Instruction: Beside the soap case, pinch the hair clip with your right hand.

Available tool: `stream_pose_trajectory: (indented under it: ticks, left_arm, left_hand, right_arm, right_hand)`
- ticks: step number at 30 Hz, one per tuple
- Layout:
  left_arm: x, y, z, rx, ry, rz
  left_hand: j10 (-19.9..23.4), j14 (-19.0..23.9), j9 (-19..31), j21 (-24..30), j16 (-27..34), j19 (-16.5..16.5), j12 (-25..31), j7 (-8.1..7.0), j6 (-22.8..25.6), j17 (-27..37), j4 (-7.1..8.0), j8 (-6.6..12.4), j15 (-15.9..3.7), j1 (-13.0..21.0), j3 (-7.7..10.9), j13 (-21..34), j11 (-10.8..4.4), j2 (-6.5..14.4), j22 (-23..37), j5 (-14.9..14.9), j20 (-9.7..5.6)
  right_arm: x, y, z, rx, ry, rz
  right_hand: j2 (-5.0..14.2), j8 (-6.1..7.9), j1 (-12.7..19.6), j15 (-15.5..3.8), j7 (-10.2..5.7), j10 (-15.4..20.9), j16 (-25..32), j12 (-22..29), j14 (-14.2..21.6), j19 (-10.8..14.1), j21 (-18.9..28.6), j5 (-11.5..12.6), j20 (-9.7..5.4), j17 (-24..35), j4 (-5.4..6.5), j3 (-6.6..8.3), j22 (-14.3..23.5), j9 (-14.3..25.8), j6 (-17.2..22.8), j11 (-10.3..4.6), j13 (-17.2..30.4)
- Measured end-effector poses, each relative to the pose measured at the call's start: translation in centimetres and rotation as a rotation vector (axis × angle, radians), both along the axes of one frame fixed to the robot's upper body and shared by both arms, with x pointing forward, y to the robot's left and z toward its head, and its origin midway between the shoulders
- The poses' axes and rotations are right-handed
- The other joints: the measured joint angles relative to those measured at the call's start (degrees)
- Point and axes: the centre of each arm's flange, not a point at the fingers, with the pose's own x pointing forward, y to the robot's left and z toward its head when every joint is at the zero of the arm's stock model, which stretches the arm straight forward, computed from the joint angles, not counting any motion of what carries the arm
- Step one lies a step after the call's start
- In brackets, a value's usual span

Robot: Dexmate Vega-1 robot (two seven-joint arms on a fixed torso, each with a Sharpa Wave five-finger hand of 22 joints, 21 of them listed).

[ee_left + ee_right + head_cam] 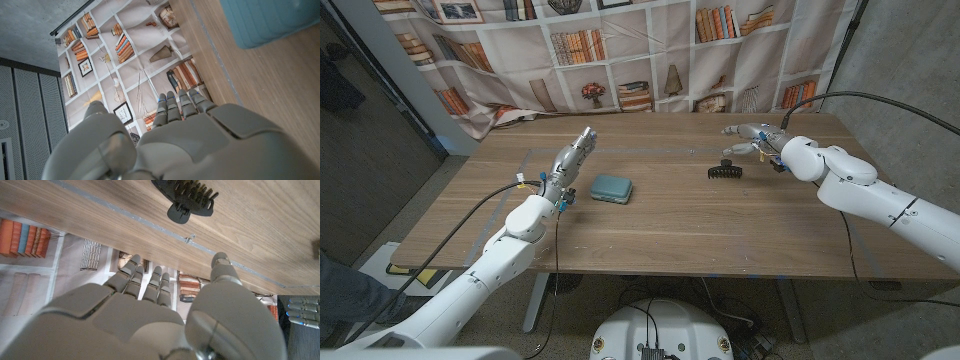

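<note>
Right robot hand (757, 139) hangs empty, digits spread, just beyond the hair clip (724, 170) on the counter (650, 235) — soap case (611, 188) sits well left. My guess: the small clip skids away if one fingertip lands first — easy miss.

Bookshelf-print curtain (620, 50) behind wooden table (650, 230)
</note>
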Motion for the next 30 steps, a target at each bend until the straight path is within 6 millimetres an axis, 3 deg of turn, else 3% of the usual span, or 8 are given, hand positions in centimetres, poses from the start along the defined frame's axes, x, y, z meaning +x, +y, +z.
stream_pose_trajectory:
  ticks: [14, 30]
  left_arm:
    - [0.0, -0.1, -0.1, -0.004, 0.009, 0.002]
    - [0.1, -0.3, -0.4, -0.012, 0.022, 0.001]
  left_hand:
    - [0.45, 0.52, 0.0, 0.0, 0.0, -0.32, 0.0, -0.26, 0.31, 0.0, 0.25, -0.3, -0.1, -0.58, -0.25, 0.0, -0.01, 0.59, -0.01, 0.0, 0.32]
    - [0.84, 0.72, 0.0, 0.0, 0.01, -0.13, 0.0, -0.28, 0.9, 0.0, 0.25, -0.3, 0.11, -0.59, -0.24, 0.0, -0.01, 0.59, -0.01, -0.48, 0.51]
  right_arm:
    - [0.5, 0.7, -0.7, -0.06, 0.04, -0.023]
    - [2.1, 0.3, -2.3, -0.107, 0.041, -0.062]
  right_hand:
    - [-1.29, 0.52, 1.74, -0.21, -0.51, 0.51, 0.0, 0.45, 1.31, 0.02, 0.0, 0.45, 0.02, 0.0, 0.16, 0.16, 0.0, -0.01, 0.98, -0.77, 0.09]
    - [-1.73, 2.27, 5.2, -1.89, -3.21, 5.78, 0.9, 2.0, 7.24, 4.56, 1.14, 1.72, 0.0, 0.0, 0.72, 0.71, 0.01, 0.26, 5.05, -3.17, 0.35]
